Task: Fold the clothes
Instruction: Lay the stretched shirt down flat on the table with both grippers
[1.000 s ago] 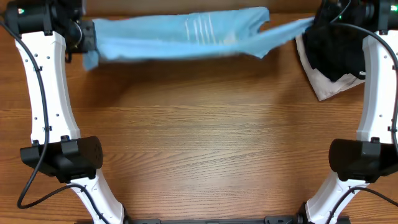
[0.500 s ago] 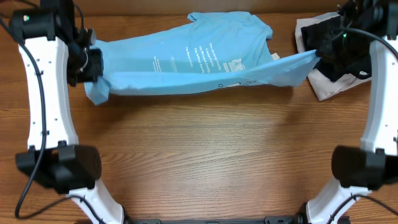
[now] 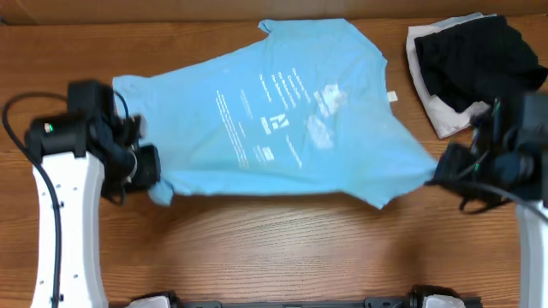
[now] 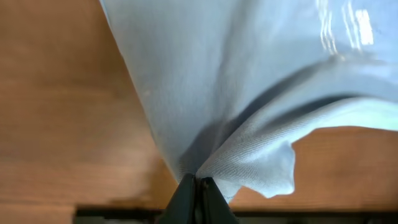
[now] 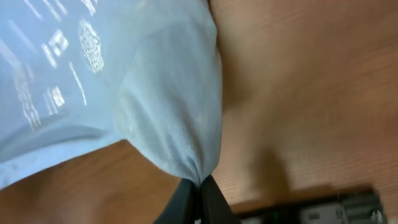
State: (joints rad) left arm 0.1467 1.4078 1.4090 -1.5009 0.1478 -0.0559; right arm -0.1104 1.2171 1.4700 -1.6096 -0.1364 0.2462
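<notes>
Zero folds made: shirt spread open, both near corners pinched

Zero folds showed on the sky-blue T-shirt (image 3: 282, 128) at this moment. It lay opened out across the far half of the table (image 3: 282, 257), with the white print (image 3: 276, 120) facing up and running slantwise. The near part of the cloth was held up off the wood. The near edge ran roughly between the two arms, sagging a little in the middle.

The left gripper (image 3: 147, 168) sat at the shirt's near-left corner. The left wrist view showed its jaws pressed together with a gathered point of blue fabric (image 4: 236, 124) caught between them. The cloth rose away from the tips in a creased fan. The right gripper (image 3: 441, 169) sat at the near-right corner. Its jaws were likewise closed down on a pinch of the shirt (image 5: 168, 112), and bare wood showed beside it. Whether these corners were hem or sleeve could not be told from the views.

A black garment (image 3: 475, 51) lay on a white garment (image 3: 441, 120) at the far right, just beside the shirt's edge. I could not tell whether they touched it. Neither was held.

Judgement: this was the laying-out stage, near its end. The shirt was spread but some wrinkles remained near both grips. Every actual fold was left to do, which probably means sides in, then lengthwise halving. The task was early, well under halfway.
</notes>
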